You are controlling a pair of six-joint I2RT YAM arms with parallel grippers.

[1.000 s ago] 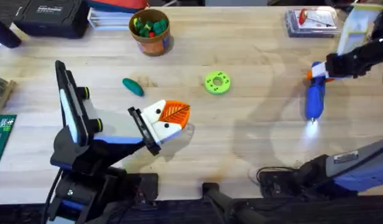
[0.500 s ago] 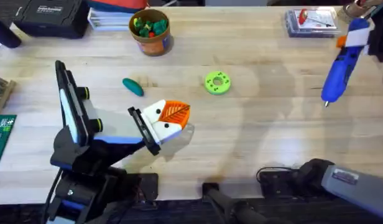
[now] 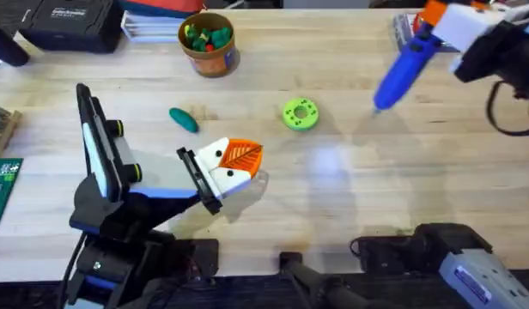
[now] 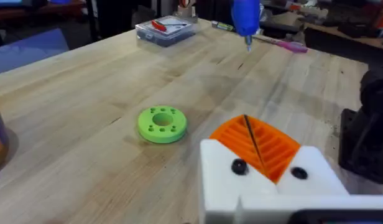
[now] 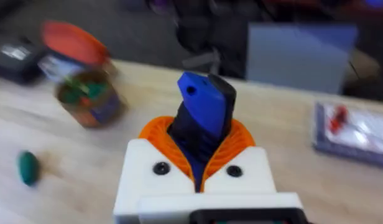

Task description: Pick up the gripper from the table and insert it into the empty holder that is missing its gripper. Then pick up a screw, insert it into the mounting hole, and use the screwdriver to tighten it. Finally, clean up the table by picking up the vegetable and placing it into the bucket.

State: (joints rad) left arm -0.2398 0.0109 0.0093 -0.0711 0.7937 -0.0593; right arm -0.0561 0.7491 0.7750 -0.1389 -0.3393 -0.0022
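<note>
Right hand (image 3: pixel 445 26) up at far right of overhead view, above back edge of tabletop (image 3: pixel 350 197), clenched on blue screwdriver (image 3: pixel 400 67). Screwdriver body tilted, thin metal tip aimed down and toward the middle, clear of the wood. In right wrist view, blue-and-black butt of screwdriver (image 5: pixel 204 115) pinched between two orange ribbed pads (image 5: pixel 157 134) set in white blocks.

Left hand (image 3: pixel 234 166) low over near-left part of tabletop, white blocks with orange tip showing, fingers pressed together with nothing seen between them. In left wrist view, same hand (image 4: pixel 257 152) with orange ribbed pads meeting along a thin dark seam, one dark hole in each white block face.

Lime-green round disc (image 3: pixel 300 114) with holes flat on the wood near centre, just beyond left hand, between it and the screwdriver tip. Also seen in left wrist view (image 4: pixel 162 124), apart from the fingers.

Dark green oblong vegetable (image 3: pixel 184 119) lying on tabletop left of the disc, well apart from both hands; blurred green spot (image 5: pixel 28 168) in right wrist view.

Tan-orange bucket (image 3: pixel 208 45) with brown rim upright at back of tabletop, left of centre, holding small green, yellow and red toy pieces. Vegetable outside it, nearer the front.

Clear plastic box (image 3: pixel 429 30) at far right back, partly behind right hand; red item inside visible in left wrist view (image 4: pixel 165 30). Black case (image 3: pixel 69 21) at far left back corner.
</note>
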